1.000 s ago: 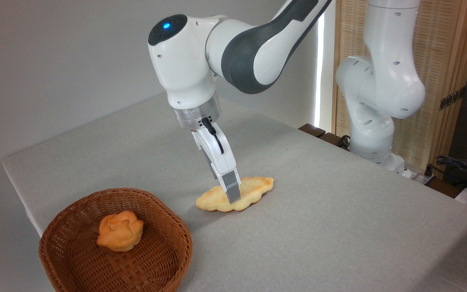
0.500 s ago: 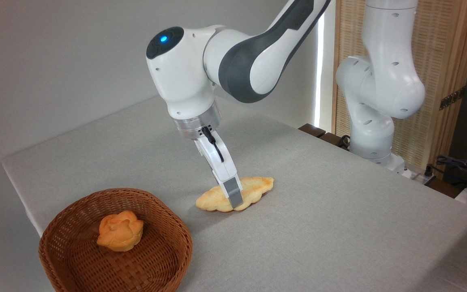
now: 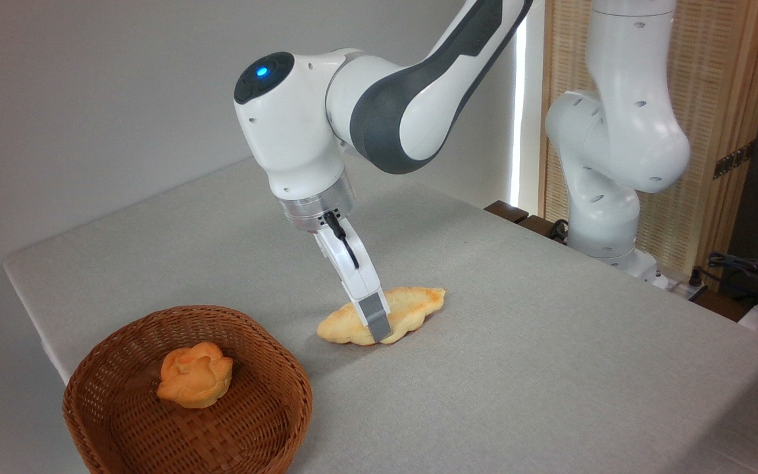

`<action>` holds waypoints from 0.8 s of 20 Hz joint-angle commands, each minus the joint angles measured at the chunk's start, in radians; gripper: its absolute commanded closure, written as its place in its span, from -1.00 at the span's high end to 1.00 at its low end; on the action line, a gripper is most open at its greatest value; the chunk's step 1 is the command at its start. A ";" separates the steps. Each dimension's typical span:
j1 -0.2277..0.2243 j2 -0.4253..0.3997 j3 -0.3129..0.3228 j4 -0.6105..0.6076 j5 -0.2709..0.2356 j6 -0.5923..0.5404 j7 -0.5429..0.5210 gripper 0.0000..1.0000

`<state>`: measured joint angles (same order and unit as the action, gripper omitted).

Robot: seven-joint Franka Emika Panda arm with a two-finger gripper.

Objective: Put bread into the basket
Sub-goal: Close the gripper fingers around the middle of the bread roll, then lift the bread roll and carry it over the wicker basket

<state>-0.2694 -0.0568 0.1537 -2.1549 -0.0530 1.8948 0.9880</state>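
Note:
The bread (image 3: 416, 303), a long pale golden loaf with lobed edges, lies flat on the grey table right of the basket. My gripper (image 3: 378, 327) reaches down over its middle, tilted. The near fingertip (image 3: 377, 322) stands at the loaf's front edge, close to the tabletop. The far finger is hidden behind it, so the jaws seem to stand open astride the loaf. The basket (image 3: 110, 342), round brown wicker, sits at the front left corner, apart from the gripper.
A small round orange flower-shaped bun (image 3: 195, 374) lies inside the basket. The arm's white base (image 3: 606, 191) rises at the back right, with cables (image 3: 747, 270) beyond the table's right edge. The table's left edge runs close behind the basket.
The gripper has sunk lower over the bread, its near finger now down by the loaf's front edge. The wrist dropped and shifted slightly left. Bread and basket have not moved.

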 commanded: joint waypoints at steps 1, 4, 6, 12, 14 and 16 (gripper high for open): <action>-0.007 -0.005 0.007 -0.006 0.007 0.015 0.015 -0.04; -0.007 -0.005 0.007 -0.006 0.007 0.015 0.017 -0.03; -0.007 -0.005 0.007 -0.006 0.007 0.015 0.017 -0.03; -0.004 -0.015 0.023 0.087 -0.040 0.020 0.017 0.03; -0.004 -0.015 0.023 0.139 -0.047 0.032 0.012 0.02; -0.004 -0.012 0.023 0.168 -0.047 0.052 0.005 0.02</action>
<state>-0.2681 -0.0699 0.1657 -2.0398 -0.0817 1.9245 0.9879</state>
